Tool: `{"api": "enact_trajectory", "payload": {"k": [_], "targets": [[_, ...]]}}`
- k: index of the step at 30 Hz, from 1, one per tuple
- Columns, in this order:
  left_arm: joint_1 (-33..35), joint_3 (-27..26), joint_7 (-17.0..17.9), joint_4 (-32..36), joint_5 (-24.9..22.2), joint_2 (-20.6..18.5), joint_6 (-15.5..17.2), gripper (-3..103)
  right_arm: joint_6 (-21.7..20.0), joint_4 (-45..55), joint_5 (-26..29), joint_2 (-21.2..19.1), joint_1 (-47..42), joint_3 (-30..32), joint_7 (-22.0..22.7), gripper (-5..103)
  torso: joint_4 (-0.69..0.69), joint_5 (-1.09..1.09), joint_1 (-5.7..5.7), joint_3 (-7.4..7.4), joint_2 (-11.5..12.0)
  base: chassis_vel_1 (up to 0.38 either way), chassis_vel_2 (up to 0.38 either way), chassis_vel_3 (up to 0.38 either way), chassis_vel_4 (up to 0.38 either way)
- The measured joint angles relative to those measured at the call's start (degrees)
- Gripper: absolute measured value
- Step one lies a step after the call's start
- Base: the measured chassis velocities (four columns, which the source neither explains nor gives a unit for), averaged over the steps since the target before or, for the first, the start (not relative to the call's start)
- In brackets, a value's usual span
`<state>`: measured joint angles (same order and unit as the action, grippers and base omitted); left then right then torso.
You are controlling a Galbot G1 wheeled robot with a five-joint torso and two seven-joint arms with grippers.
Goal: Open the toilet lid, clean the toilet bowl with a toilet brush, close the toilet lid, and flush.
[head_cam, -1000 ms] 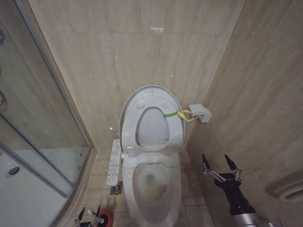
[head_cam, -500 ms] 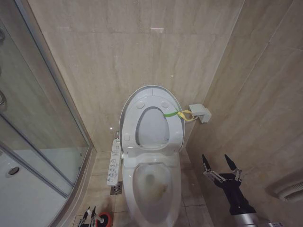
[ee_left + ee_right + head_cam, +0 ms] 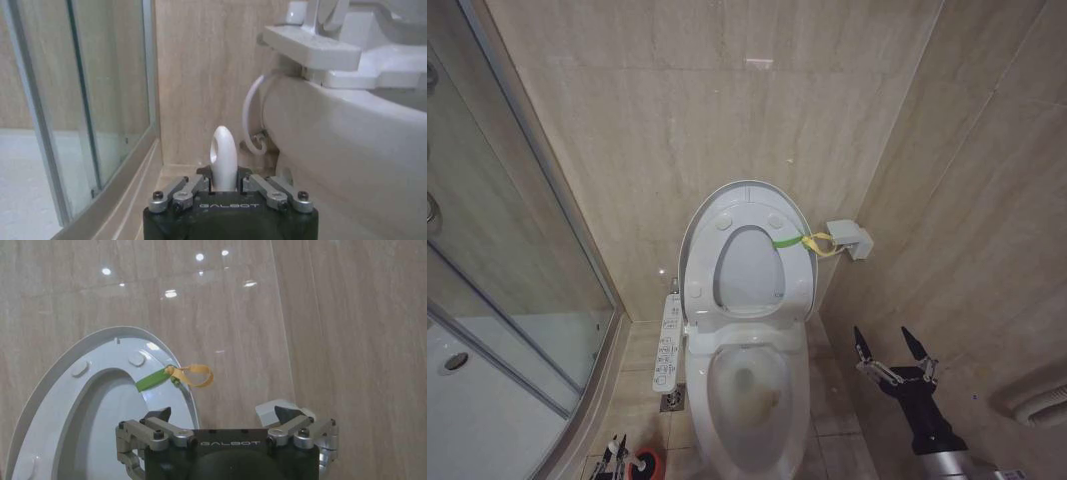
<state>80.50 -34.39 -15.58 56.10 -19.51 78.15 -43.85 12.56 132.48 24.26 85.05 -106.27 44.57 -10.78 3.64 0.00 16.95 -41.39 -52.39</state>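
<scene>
Left pincer point(image 3: 225, 192) clamped on toilet brush point(image 3: 223, 157) beside toilet bowl point(image 3: 749, 400), right pincer point(image 3: 892, 350) spread, toilet lid point(image 3: 749, 215) raised.

We see beige tiled walls point(image 3: 727, 120) and a glass shower screen point(image 3: 507, 250) on the left, with the white shower tray point(image 3: 477, 410) behind it. A control panel point(image 3: 668, 343) juts out, a red holder point(image 3: 647, 466) sits on the floor, and a small white box point(image 3: 851, 239) hangs on the wall.
</scene>
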Motion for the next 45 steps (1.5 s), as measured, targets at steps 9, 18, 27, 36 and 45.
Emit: {"api": "enact_trajectory", "payload": {"k": [9,18,27,36,45], "targets": [[8.0,-0.2,-0.2,10.5,-2.3,-0.4,0.1,23,0.0,0.0,0.0,0.0,0.0,0.0,0.0,100,0.0,0.0,0.0,0.0,0.0,0.0,0.0,0.0,0.0],[20.0,-2.5,1.2,25.0,-2.6,-0.2,-0.8,23,0.0,0.0,0.0,0.0,0.0,0.0,0.0,100,-0.01,0.02,0.0,0.01,0.0,0.0,0.0,0.0,0.0],[26.1,-4.2,2.8,32.9,1.7,2.3,-3.0,23,0.0,0.0,0.0,0.0,0.0,0.0,0.0,100,0.0,0.01,0.0,0.01,0.0,0.0,0.0,0.0,0.0],[36.6,-3.8,3.2,45.5,2.5,3.8,-3.0,23,0.0,0.0,0.0,0.0,0.0,0.0,0.0,100,-0.01,0.01,-0.01,0.0,0.0,0.0,0.0,0.0,0.0],[45.2,-5.6,5.0,59.9,4.3,3.1,-3.0,23,0.0,0.0,0.0,0.0,0.0,0.0,0.0,100,0.0,0.01,0.0,0.0,0.0,0.0,0.0,0.0,0.0]]}}
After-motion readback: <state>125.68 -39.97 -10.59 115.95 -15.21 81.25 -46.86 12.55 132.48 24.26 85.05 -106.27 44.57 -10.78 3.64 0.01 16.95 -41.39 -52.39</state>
